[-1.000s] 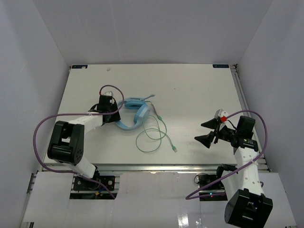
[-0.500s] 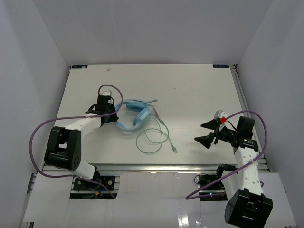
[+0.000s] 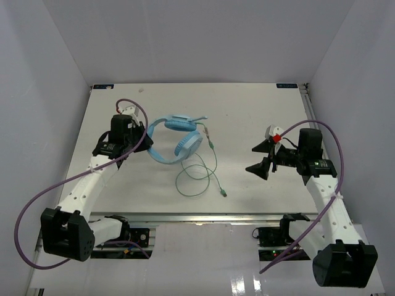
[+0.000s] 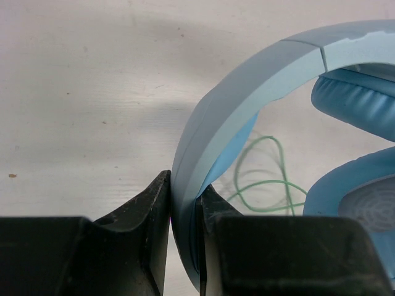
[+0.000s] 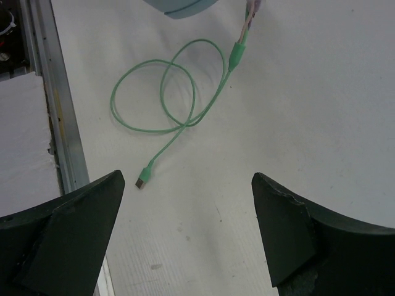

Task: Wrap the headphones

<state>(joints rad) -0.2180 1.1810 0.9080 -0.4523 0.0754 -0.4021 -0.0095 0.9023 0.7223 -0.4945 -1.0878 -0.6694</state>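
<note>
The headphones (image 3: 176, 139) are light blue and sit left of the table's centre, with their band (image 4: 247, 80) curving out to the left and both padded earcups (image 4: 358, 105) to the right. My left gripper (image 4: 183, 197) is shut on the middle of the band, at its leftmost part. The thin pale-green cable (image 3: 197, 176) trails from the headset in loose loops on the table and ends in a plug (image 5: 143, 180). My right gripper (image 5: 188, 191) hovers open above the table right of the cable (image 5: 179, 98), holding nothing (image 3: 259, 159).
The white table (image 3: 247, 117) has raised walls on three sides. An aluminium rail (image 5: 58, 123) runs along its near edge, close to the cable's plug. Thick purple robot cables (image 3: 139, 114) loop beside each arm.
My left gripper has closed on the headband, and its arm has stretched out, shifting the headset slightly toward the far side. The right gripper has moved farther from the near edge and a little left, still open.
</note>
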